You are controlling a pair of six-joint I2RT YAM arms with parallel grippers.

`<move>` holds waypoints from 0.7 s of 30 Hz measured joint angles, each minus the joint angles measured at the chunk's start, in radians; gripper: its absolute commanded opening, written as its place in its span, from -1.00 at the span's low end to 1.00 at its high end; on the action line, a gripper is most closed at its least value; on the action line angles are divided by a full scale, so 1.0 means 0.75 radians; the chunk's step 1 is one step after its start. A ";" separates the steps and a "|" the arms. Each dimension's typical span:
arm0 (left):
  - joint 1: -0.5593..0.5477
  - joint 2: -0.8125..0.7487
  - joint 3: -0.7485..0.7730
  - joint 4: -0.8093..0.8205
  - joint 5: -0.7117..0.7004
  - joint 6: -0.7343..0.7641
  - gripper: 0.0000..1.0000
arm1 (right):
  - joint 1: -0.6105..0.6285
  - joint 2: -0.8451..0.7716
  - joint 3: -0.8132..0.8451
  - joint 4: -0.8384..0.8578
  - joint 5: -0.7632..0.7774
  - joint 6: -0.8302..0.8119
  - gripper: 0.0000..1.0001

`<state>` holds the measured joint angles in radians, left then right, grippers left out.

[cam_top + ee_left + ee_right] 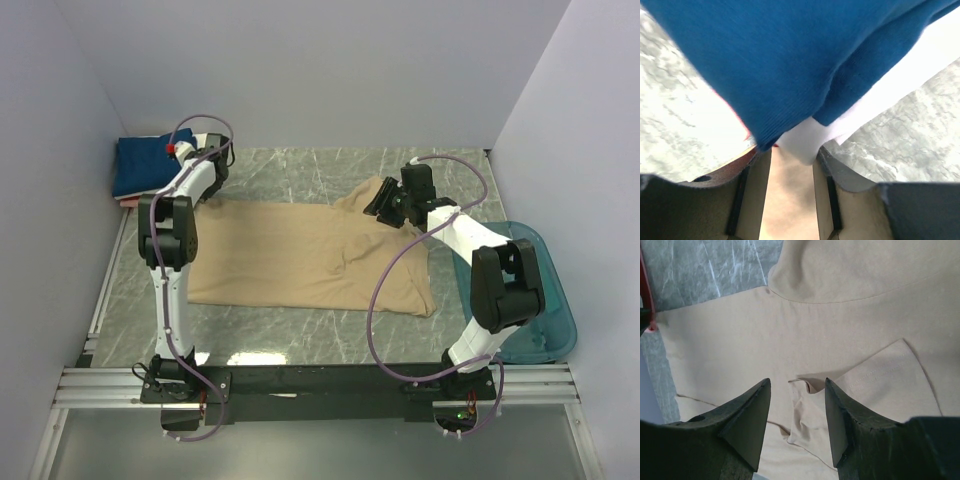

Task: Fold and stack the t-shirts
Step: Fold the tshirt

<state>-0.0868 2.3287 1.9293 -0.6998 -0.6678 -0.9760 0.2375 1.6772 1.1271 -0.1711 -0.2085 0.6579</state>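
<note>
right gripper [796,385] hangs open and empty over the tan shirt [300,255], spread mid-table. left gripper [791,155] stands half-open at the far-left stack [140,165]; whether it grips is unclear. it could drag the stack askew. only its wrist view shows white cloth [865,105] between the jaws.

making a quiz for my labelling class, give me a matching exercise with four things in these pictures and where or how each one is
Things:
1. tan shirt
2. blue shirt
3. plastic tub
4. right gripper

Places or states:
A. at the right edge of the table
B. open, just above cloth
C. spread across the middle of the table
D. folded, in the far left corner

Pairs: 1-C, 2-D, 3-A, 4-B
</note>
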 measured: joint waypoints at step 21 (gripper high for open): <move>-0.027 0.024 0.047 0.001 -0.013 0.043 -0.11 | -0.006 0.014 0.000 -0.001 -0.004 0.004 0.08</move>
<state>-0.1074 2.3466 1.9644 -0.6991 -0.6773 -0.9436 0.2333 1.6875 1.1271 -0.1715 -0.2111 0.6609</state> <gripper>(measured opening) 0.446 0.543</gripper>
